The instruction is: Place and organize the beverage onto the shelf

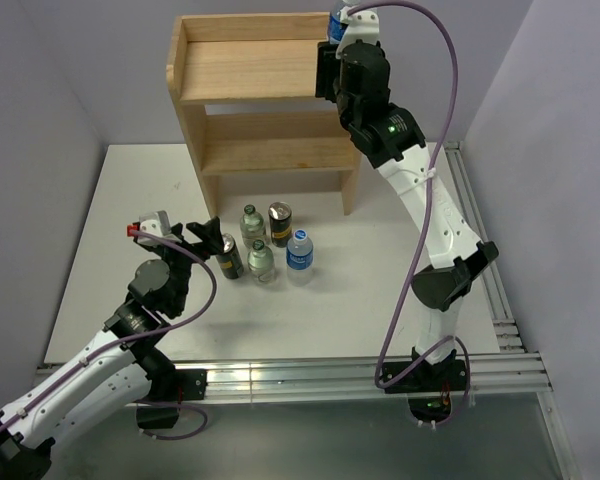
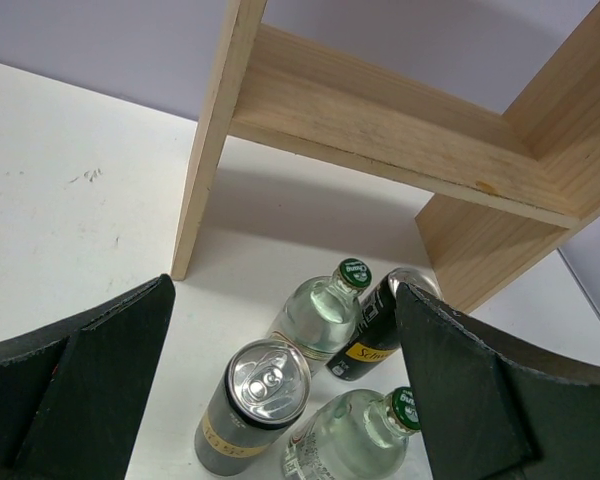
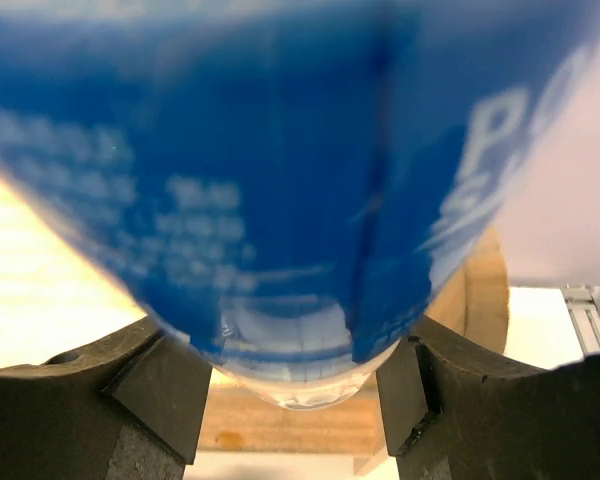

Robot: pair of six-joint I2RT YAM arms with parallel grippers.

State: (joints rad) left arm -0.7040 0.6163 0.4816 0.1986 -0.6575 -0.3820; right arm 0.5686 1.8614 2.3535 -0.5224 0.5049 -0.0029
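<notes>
One blue-labelled clear plastic bottle (image 3: 280, 200) is pinched by the right claw (image 3: 300, 395), above the light wooden two-tier shelf (image 1: 250, 70). The left claw (image 2: 285, 295) is held spread. Ahead of it, two dark metal cans (image 2: 265, 400), two clear green-capped glass bottles (image 2: 325, 305) and one further plastic bottle (image 1: 299, 250) are stood on the white table (image 1: 110, 220).

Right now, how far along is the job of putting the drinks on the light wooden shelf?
Nothing looks done: both tiers of the light wooden shelf show bare wood. In hand: the right gripper grips a clear blue-labelled plastic bottle at the top tier's right end. The left gripper is open near a dark silver-topped can. Left: five drinks stand on the white table.
</notes>
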